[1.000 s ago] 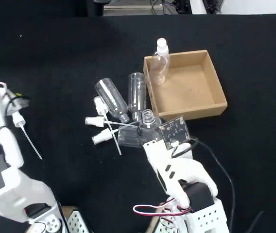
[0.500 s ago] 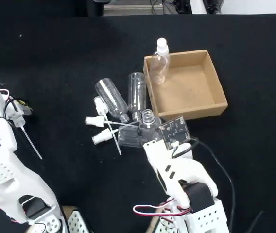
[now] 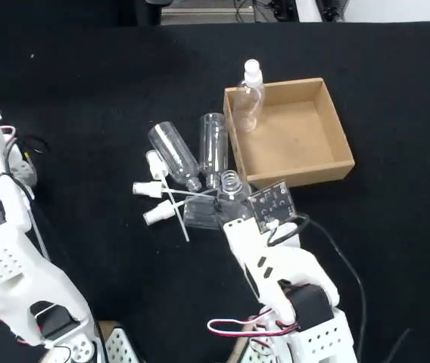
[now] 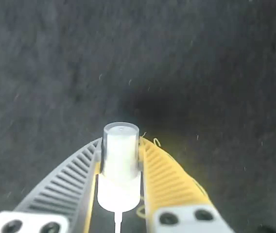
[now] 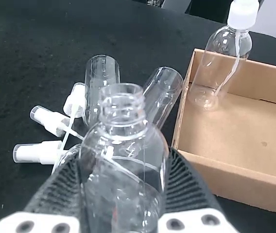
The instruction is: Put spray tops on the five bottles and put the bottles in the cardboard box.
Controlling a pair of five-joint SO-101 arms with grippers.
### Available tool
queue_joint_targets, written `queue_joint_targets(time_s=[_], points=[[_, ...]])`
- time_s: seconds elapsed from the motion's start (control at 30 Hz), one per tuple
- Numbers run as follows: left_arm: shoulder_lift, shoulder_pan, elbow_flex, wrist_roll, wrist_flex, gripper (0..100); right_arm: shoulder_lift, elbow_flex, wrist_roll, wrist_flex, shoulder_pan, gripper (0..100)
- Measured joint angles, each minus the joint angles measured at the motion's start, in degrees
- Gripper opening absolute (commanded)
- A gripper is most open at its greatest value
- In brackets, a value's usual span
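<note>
My left gripper (image 4: 121, 145) is shut on a white spray top (image 4: 120, 165), whose thin tube hangs down; in the high view this gripper (image 3: 23, 172) is at the table's left edge. My right gripper (image 3: 226, 203) is shut on an upright clear bottle (image 5: 123, 160) with an open neck, just in front of the cardboard box (image 3: 336, 144). A bottle fitted with a spray top (image 3: 250, 98) stands in the box's far left corner. Two open bottles (image 3: 173, 155) (image 3: 213, 144) lie left of the box. Three loose spray tops (image 3: 154, 189) lie beside them.
Another clear bottle (image 3: 202, 213) lies flat next to my right gripper, with spray tubes crossing it. Black cloth covers the table (image 3: 86, 91). The right arm's cable (image 3: 344, 265) trails over the cloth in front of the box.
My left arm has moved down a little and closed its fingers on the spray top. The right arm and the bottles have not moved.
</note>
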Motion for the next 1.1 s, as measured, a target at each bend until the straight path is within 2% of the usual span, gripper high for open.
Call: queue_joint_targets(time_s=[0.1, 0.2, 0.37, 0.53, 0.67, 0.83, 0.97, 1.1], points=[[0.00, 1.67, -5.27, 0.00, 6.77, 3, 0.00, 0.00, 0.00, 0.00, 0.00, 1.1], [0.00, 5.27, -8.44, 0.00, 10.11, 3, 0.00, 0.00, 0.00, 0.00, 0.00, 1.1], [-2.20, 10.90, -8.88, 0.00, 11.25, 3, 0.00, 1.67, -0.18, -2.02, 0.00, 1.1], [-11.60, 17.23, -7.56, 0.00, 11.43, 3, 0.00, 4.75, -0.18, -7.21, 0.00, 1.1], [-18.11, 22.68, -4.13, 0.35, 6.07, 3, 0.00, 6.95, -0.18, -12.57, 0.00, 1.1], [-24.97, 26.11, 0.00, 6.51, 1.14, 3, 0.00, 7.30, -1.14, -14.24, -0.18, 1.1], [-30.95, 27.34, 4.66, 8.53, -2.37, 3, 0.00, 7.30, -4.57, -14.33, -3.87, 1.1], [-36.84, 27.87, 9.14, 8.97, -8.79, 3, 0.00, 7.30, -4.84, -14.33, -7.74, 1.1]])
